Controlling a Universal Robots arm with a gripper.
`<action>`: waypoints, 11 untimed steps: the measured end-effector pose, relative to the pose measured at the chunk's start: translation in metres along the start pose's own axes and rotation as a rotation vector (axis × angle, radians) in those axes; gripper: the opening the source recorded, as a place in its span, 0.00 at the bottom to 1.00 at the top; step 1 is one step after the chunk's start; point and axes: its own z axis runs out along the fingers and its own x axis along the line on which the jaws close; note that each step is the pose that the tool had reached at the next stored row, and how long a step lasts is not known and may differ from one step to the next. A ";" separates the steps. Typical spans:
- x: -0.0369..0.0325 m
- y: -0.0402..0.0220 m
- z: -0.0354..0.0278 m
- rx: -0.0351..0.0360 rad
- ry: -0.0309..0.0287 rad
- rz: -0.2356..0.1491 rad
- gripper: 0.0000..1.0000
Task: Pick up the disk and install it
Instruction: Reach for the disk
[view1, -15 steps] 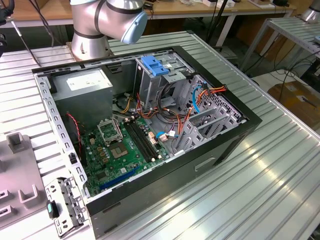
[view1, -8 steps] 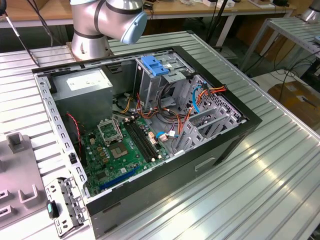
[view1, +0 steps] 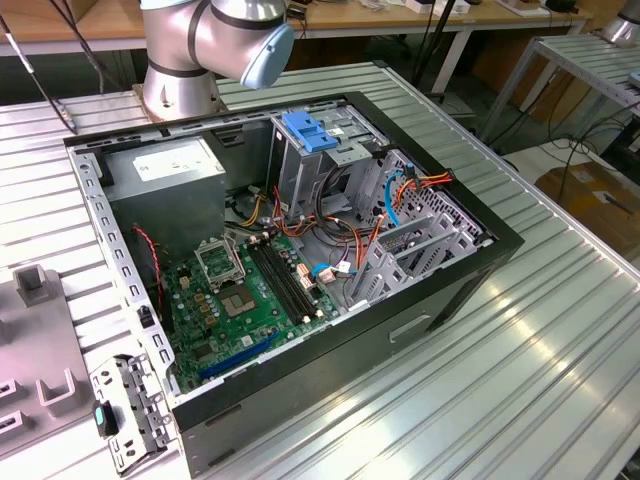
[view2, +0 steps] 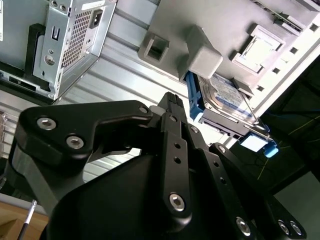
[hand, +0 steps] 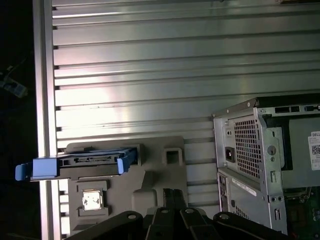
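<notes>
in the exterior view, at its left edge, a grey fixture (view1: 35, 350) lies on the ribbed metal table (view1: 560, 330), and near it a small perforated metal bracket (view1: 130, 410) lies flat. next comes the open computer case (view1: 300, 395), lying on its side with its inside showing. a grey power supply box (view1: 165, 175) with a white sticker sits in the far corner, with the green motherboard (view1: 240, 300) in front of it. further toward the exterior view's right stands a metal drive cage (view1: 310, 150) with a blue plastic handle. past it, orange, red and blue cables (view1: 400, 195) run among upright metal brackets. the arm (view1: 200, 40) rises from the table behind the case. the disk (hand: 80, 164) is not in the case. in both wrist views it rests in a slot of the grey fixture at the table's edge, well apart from the case. its blue side rails reach past the fixture's end. the first wrist view shows it edge-on, and the second wrist view shows its white-and-blue label face (view2: 224, 94). a small square silvery chip (hand: 92, 200) sits in a recess of the fixture beside it. the gripper (view2: 171, 99) hangs above the fixture near the disk without touching it. its fingers are pressed together with nothing between them.
</notes>
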 end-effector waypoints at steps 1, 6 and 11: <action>0.0010 0.0001 0.0000 0.0000 0.0000 0.000 0.11; 0.0065 0.0004 -0.0001 0.0000 0.0000 0.000 0.11; 0.0164 0.0008 -0.0002 0.0000 0.0000 0.000 0.11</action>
